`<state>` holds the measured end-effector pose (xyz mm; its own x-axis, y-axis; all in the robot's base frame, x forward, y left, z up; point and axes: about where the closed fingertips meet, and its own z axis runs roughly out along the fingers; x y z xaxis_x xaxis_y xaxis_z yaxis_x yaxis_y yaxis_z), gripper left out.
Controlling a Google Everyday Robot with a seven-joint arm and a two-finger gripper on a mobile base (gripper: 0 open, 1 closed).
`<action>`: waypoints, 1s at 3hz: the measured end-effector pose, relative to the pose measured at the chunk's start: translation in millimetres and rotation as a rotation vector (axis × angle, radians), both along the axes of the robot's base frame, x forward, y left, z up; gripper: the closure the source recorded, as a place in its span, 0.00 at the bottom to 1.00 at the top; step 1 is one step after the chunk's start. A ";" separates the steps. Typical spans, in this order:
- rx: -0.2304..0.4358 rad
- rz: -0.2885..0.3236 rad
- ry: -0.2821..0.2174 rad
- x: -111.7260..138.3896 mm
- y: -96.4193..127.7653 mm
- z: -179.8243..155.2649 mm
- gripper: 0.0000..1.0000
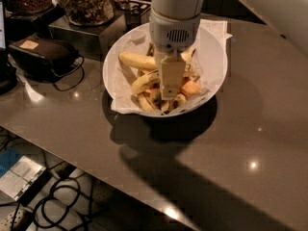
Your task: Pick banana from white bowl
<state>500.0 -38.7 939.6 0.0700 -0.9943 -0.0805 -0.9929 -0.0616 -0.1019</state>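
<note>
The white bowl point(214, 61), lined with crinkled white paper, stands on the grey-brown table. In it lies the curved, speckled yellow banana point(143, 83), left of centre. A second long banana point(136, 60) lies just behind it. Short stubby bananas point(145, 102) and an orange chunk point(191, 88) lie toward the front. My gripper point(171, 95) points straight down into the middle of the bowl, right beside the curved banana's right end, with its tip still above the fruit. The white arm hides the back of the bowl.
Glass jars of dark snacks point(86, 4) stand on a metal box point(82, 32) behind the bowl at left. A dark pouch with a cable point(45, 54) lies at far left. The table's front edge point(96, 170) runs diagonally, with cables on the floor point(62, 203) below it.
</note>
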 end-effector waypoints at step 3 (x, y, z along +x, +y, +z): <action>-0.040 -0.006 0.029 2.6 -10.2 -35.3 0.57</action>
<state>502.6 -48.9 904.3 0.0624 -0.9971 -0.0425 -0.9957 -0.0592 -0.0710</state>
